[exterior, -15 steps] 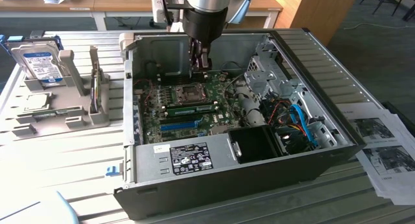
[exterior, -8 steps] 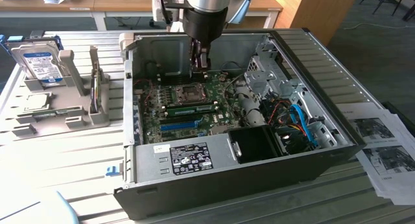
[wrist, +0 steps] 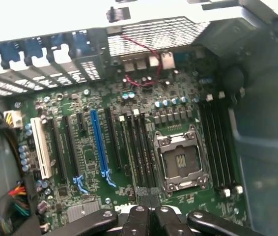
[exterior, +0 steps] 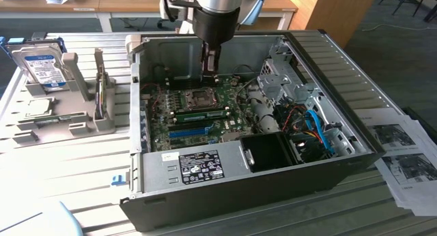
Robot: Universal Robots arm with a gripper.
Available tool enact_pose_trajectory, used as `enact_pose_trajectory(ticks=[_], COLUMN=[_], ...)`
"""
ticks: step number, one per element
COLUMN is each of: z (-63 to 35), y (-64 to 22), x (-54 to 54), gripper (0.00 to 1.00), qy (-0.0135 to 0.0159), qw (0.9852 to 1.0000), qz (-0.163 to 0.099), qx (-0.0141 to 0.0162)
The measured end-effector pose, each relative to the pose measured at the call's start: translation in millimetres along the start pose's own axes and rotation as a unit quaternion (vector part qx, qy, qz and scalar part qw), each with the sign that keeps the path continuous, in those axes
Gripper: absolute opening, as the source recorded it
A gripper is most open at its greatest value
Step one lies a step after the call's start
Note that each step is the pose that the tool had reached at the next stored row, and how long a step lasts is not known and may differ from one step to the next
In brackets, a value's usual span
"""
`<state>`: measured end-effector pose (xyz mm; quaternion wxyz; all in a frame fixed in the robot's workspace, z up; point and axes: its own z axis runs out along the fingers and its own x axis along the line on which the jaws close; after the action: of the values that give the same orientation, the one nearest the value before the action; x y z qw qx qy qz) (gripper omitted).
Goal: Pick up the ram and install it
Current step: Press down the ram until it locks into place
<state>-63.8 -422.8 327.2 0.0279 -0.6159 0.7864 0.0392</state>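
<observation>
The ram (exterior: 200, 114) is a long green stick seated in a slot on the motherboard (exterior: 179, 100), between the CPU socket (exterior: 202, 97) and the bright blue slot (exterior: 189, 132). My gripper (exterior: 210, 73) hangs inside the open computer case (exterior: 239, 190), above the socket and a little beyond the ram, apart from it. In the wrist view my gripper (wrist: 149, 196) is shut with nothing between its fingertips. It hovers over the dark memory slots (wrist: 141, 147) beside the CPU socket (wrist: 180, 162). From this angle I cannot pick out the stick among those slots.
A grey parts holder (exterior: 75, 126) stands at the exterior view's left with a silver hard drive (exterior: 41, 64) upright in it. Cables and a drive cage (exterior: 290, 77) crowd the case's right side. A grey power supply (exterior: 269, 151) sits at the front. Printed sheets (exterior: 402, 154) lie at the right.
</observation>
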Motion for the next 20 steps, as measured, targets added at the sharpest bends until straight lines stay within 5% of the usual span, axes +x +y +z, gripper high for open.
enact_pose_trajectory(ticks=[5,10,15,20], z=[0.0,0.0,0.0,0.0], y=[0.0,0.0,0.0,0.0], x=[0.0,0.0,0.0,0.0], gripper=[0.09,0.09,0.09,0.09], qy=[-0.0012,-0.0025,-0.0037,-0.0049], qw=[0.999,0.9959,0.9908,0.9835], qz=[0.045,0.09,0.135,0.18], qx=[0.0042,0.0084,0.0125,0.0167])
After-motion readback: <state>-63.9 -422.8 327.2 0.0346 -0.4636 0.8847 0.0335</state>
